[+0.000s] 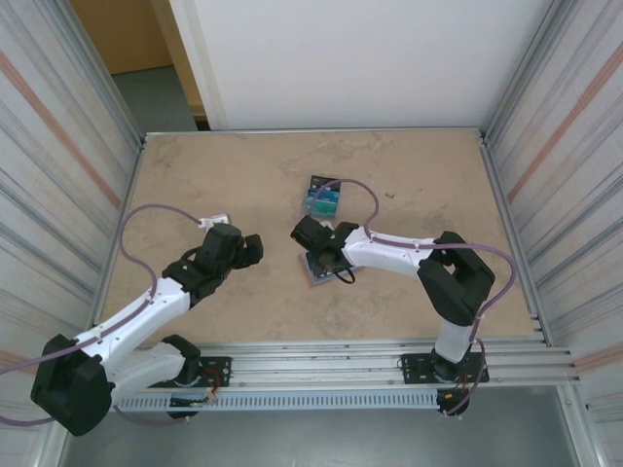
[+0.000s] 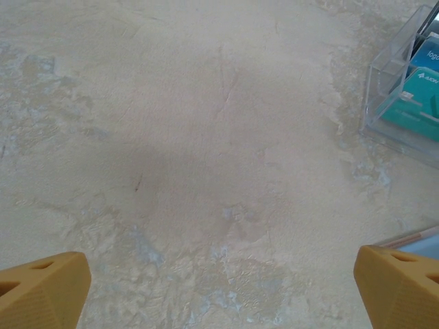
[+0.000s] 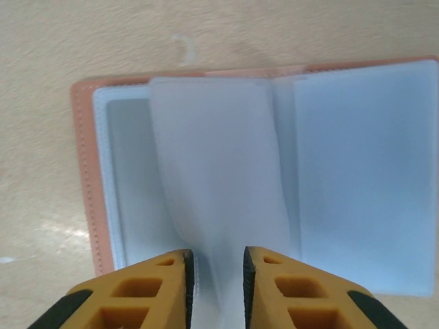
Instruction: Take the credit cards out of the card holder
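The card holder (image 3: 88,178) lies spread open on the table, salmon-brown rim outside and blue-grey pockets inside. One translucent pocket page (image 3: 212,157) curls up from its middle and runs between the fingers of my right gripper (image 3: 218,274), whose jaws stand a little apart around it. From above, the right gripper (image 1: 326,255) hangs over the card holder (image 1: 313,275). Teal and light blue credit cards (image 2: 417,103) stand in a clear plastic box (image 1: 323,199) behind it. My left gripper (image 2: 219,291) is wide open over bare table, left of the card holder (image 2: 415,240).
The clear box (image 2: 384,89) sits at the far right of the left wrist view. Pale striped walls close in the table (image 1: 195,185) on both sides, with a rail along the near edge (image 1: 321,355). A cable loops over the right arm near the box.
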Tool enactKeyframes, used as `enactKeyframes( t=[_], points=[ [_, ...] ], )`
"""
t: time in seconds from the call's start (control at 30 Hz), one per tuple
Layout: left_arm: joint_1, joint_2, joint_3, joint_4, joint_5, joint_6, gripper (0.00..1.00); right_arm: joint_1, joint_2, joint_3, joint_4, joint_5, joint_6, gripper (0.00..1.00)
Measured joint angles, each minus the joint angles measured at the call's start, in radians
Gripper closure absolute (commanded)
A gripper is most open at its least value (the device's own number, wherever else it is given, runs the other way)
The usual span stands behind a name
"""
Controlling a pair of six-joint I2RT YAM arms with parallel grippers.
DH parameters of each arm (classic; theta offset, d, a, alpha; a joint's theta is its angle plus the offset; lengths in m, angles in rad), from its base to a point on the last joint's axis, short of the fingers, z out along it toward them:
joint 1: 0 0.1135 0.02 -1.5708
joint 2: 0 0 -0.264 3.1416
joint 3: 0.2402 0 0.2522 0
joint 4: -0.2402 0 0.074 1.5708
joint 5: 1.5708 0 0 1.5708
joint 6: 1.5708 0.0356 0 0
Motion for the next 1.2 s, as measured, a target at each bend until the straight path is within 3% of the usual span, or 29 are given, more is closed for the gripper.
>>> enactKeyframes(
  t=[0.27, 0.6, 0.9, 1.2],
  points=[
    [-0.042, 0.089, 0.038, 0.007, 0.009, 0.020, 0.01, -0.100, -0.026, -0.060, 0.005, 0.035, -0.010, 0.70],
    [-0.206, 0.403, 0.186, 0.066, 0.013, 0.056, 0.01, -0.214, -0.042, -0.116, 0.073, -0.023, -0.065, 0.71],
    [-0.275, 0.636, 0.327, 0.083, 0.030, 0.092, 0.01, -0.227, -0.107, -0.145, 0.066, -0.037, -0.068, 0.68],
    [-0.261, 0.672, 0.327, 0.084, 0.034, 0.059, 0.01, -0.201, -0.280, -0.180, 0.118, -0.083, -0.130, 0.70]
  ],
)
